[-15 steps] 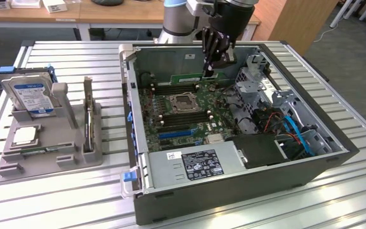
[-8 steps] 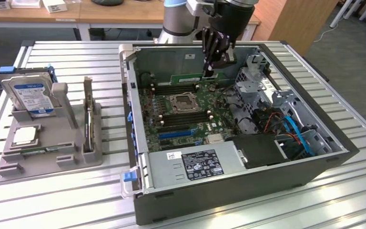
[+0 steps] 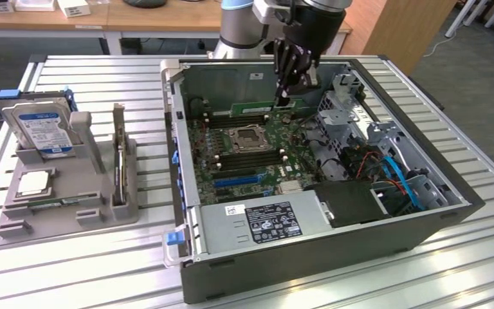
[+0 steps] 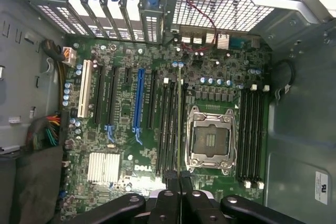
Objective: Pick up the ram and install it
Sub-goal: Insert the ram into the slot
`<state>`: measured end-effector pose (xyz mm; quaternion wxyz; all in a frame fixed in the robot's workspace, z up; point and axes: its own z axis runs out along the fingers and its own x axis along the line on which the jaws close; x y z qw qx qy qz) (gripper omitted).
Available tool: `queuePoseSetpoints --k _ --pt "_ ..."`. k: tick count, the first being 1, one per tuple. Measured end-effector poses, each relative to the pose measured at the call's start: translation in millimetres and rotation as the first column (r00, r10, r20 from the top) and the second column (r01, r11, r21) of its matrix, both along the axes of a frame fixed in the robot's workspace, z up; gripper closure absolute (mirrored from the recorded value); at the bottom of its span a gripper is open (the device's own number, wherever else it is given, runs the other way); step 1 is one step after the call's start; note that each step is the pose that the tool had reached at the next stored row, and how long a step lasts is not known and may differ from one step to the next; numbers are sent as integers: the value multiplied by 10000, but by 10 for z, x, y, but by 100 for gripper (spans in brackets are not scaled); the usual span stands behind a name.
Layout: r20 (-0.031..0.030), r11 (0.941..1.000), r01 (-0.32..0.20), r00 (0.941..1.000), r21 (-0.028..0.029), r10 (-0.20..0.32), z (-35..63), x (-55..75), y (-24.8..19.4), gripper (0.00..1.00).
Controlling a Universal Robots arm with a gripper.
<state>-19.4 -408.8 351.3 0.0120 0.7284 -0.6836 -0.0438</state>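
Ram [image 4: 179, 119] is clamped edge-on in the shut pincer [image 4: 180, 180] inside the computer case [image 3: 316, 257], held parallel to the memory slots [image 4: 167, 124] beside the processor socket [image 4: 210, 137], presumably for seating

The exterior view's top edge cuts off the arm [image 3: 238, 26]. The near end of the ram [image 4: 180, 119] is hidden between the jaws. Print on the power supply label [image 3: 269, 222] is too small to read.

ram [image 4: 179, 114] over motherboard [image 4: 126, 124], inside computer case [image 3: 316, 257]
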Motion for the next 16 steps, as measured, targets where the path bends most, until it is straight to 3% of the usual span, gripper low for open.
queuePoseSetpoints --k 16 --pt "0 9999 107 9999 -3 -107 -285 0 -1 88"
